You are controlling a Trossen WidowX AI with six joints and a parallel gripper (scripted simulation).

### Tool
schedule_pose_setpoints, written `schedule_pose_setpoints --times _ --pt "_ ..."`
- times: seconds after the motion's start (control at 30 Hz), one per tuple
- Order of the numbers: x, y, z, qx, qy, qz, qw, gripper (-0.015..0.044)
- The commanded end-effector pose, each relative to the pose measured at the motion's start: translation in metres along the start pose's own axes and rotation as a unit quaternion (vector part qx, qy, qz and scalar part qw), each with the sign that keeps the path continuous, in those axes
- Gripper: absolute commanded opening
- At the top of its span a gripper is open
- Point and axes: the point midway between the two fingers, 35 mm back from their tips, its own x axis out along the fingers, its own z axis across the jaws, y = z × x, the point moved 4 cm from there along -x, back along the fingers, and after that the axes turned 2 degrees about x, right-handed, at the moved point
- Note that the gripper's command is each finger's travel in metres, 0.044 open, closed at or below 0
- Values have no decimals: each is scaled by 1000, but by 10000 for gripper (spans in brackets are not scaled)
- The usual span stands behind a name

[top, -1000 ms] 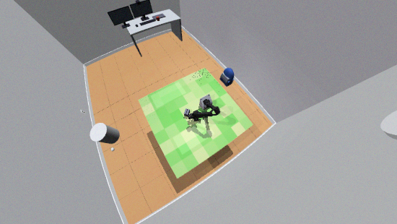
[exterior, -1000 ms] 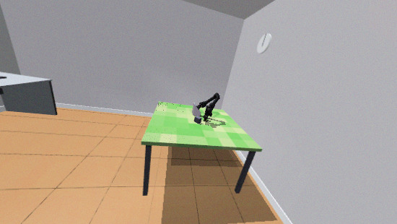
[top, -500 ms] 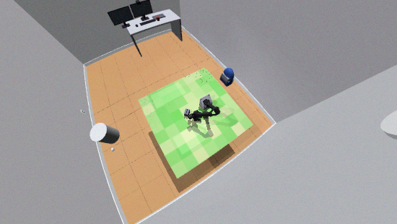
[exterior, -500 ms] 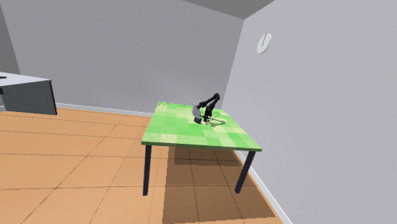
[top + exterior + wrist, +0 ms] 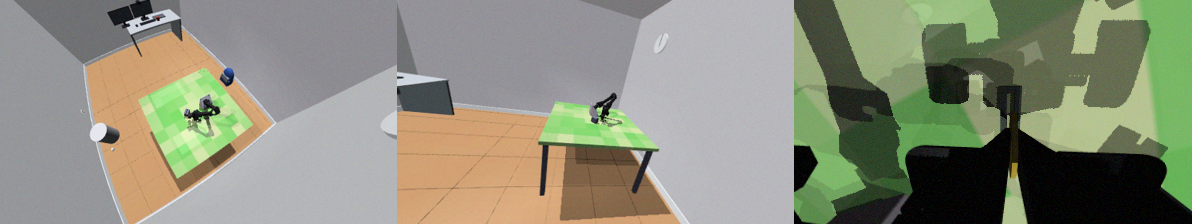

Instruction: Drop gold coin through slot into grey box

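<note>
Gold coin [image 5: 1013, 145] stands edge-on, pinched between the clenched fingers, so it should lift straight out of its dark-green holder [image 5: 1009, 100]

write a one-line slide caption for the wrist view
Gripper shut on the gold coin, edge-on, above its dark holder.

The thin gold coin [image 5: 1013, 145] shows only edge-on, its faces hidden between the black gripper's [image 5: 1012, 150] fingers. From above, coin and dark-green holder are too small to tell.
</note>
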Motion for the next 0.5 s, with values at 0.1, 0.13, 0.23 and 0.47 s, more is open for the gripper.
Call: schedule_pose_setpoints --times 0.1,0.13,0.23,0.47 --pt "-19 -2 -4 -5 6 1 1000 0" --pt "-22 -2 -4 -5 6 1 1000 0" --pt "-29 -2 -5 -5 6 1 1000 0" --pt "-47 -1 -4 -5 6 1 1000 0"
